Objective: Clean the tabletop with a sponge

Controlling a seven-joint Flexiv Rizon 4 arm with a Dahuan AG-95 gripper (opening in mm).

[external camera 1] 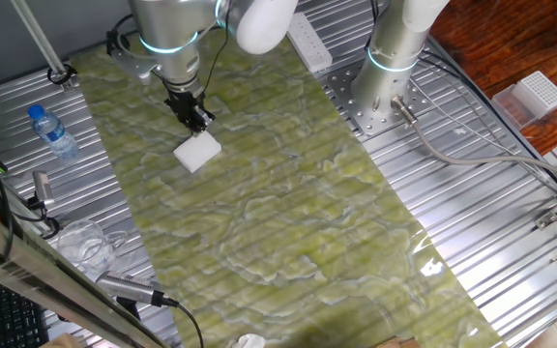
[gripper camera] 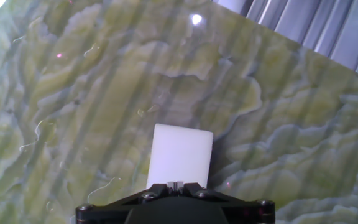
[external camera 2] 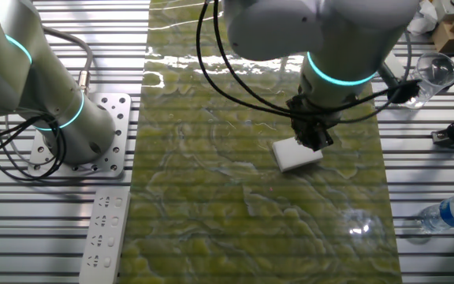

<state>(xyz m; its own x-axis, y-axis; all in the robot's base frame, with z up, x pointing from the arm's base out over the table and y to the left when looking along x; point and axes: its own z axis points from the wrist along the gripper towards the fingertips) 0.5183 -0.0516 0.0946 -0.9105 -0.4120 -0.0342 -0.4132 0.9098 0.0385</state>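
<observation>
I have the claw (external camera 1: 193, 121) low over the table (external camera 1: 288, 222), and it is closed above the sponge (external camera 1: 197, 151). In the hand view the sponge (gripper camera: 180, 154) lies below the closed black fingers, with its near edge hidden behind the claw (gripper camera: 174, 186). The white block lies against the glossy yellow-green sheet (gripper camera: 73, 93).

From one fixed view the sponge sits in the upper left part of the sheet, close to the arm's side of the table. From the other fixed view the sponge (external camera 2: 296, 154) shows just below the claw (external camera 2: 314, 138), toward the right half of the sheet (external camera 2: 211, 197) and well inside its edges.

Off the sheet, on the ribbed metal, a water bottle (external camera 1: 51, 131) lies well apart to the left, and a power strip (external camera 1: 309, 41) sits near the far edge. A white ridged box (external camera 1: 535, 95) stands far to the right.
</observation>
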